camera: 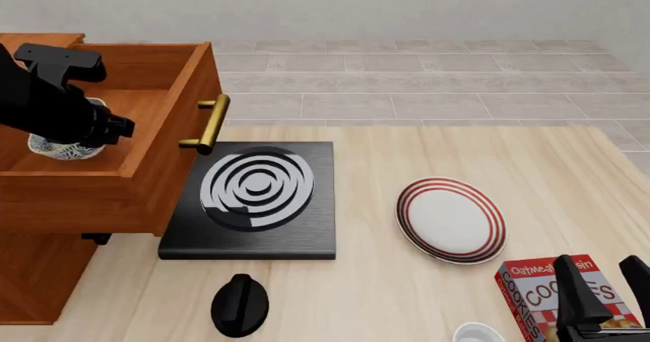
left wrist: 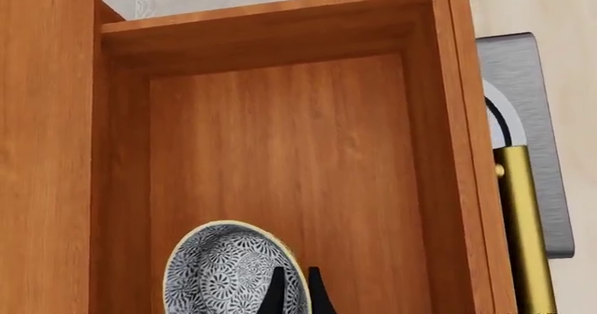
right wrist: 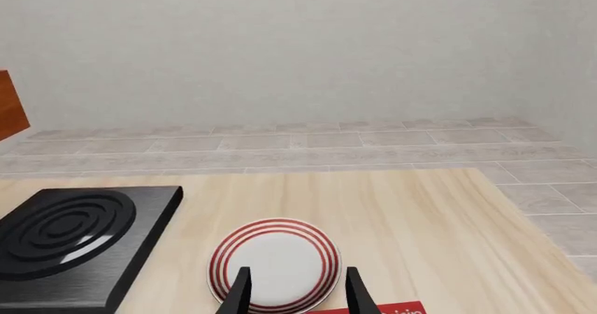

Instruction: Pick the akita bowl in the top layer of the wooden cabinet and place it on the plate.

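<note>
The akita bowl (left wrist: pixel 219 272), white with a dense dark pattern, sits in the pulled-out top layer (camera: pixel 152 171) of the wooden cabinet (camera: pixel 36 270). My left gripper (left wrist: pixel 296 296) is shut on the akita bowl, one finger inside its rim and one outside. From the front, the left arm (camera: pixel 51 98) reaches down into the drawer and covers part of the bowl (camera: pixel 63 150). The red-ringed plate (camera: pixel 450 220) lies on the table right of centre. My right gripper (camera: pixel 604 285) hovers open near the front right corner, with the plate (right wrist: pixel 275 261) just beyond its fingertips.
A black stove slab (camera: pixel 254 197) with white spiral rings lies between cabinet and plate. The drawer's brass handle (camera: pixel 208 125) juts over its corner. A black knob-like object (camera: pixel 240 304), a red cookies box (camera: pixel 553 292) and a plain white bowl (camera: pixel 477 333) sit along the front edge.
</note>
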You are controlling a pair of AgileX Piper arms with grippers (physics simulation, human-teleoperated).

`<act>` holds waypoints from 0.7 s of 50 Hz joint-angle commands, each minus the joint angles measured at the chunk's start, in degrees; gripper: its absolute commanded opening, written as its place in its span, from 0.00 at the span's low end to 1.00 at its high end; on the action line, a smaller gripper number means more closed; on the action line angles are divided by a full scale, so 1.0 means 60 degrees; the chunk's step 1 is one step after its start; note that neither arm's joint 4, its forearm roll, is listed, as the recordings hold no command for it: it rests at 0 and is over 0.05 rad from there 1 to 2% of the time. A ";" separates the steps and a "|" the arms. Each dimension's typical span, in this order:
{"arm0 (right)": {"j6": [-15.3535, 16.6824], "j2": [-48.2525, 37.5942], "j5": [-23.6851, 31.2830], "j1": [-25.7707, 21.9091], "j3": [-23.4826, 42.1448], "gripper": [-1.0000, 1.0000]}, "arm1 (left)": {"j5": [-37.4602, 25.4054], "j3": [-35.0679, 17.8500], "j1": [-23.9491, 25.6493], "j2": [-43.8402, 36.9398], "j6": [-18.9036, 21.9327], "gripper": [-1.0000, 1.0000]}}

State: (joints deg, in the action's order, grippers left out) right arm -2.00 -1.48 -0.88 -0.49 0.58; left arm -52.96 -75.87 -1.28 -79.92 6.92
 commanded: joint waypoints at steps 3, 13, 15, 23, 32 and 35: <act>-0.0017 0.0047 0.0053 0.0002 0.0001 1.00 | -0.0173 -0.0165 0.0439 -0.0163 -0.0030 0.00; -0.0010 0.0209 0.0230 -0.0004 0.0016 1.00 | -0.0420 -0.0608 0.0652 -0.0138 -0.0082 0.00; -0.0012 0.0212 0.0236 -0.0005 0.0016 1.00 | -0.0442 -0.0653 0.0622 -0.0143 -0.0005 0.00; -0.0007 0.0183 0.0201 -0.0006 0.0012 1.00 | -0.0633 -0.0984 0.0813 -0.0115 -0.0057 0.00; -0.0012 0.0206 0.0226 -0.0004 0.0014 1.00 | -0.0786 -0.1396 0.0912 -0.0149 -0.0030 0.00; -0.0010 0.0200 0.0216 -0.0007 0.0015 1.00 | -0.0857 -0.1552 0.0915 -0.0152 0.0021 0.00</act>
State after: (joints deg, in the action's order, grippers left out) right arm -2.05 -0.32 0.38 -0.52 0.66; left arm -57.02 -82.47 3.55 -80.85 6.47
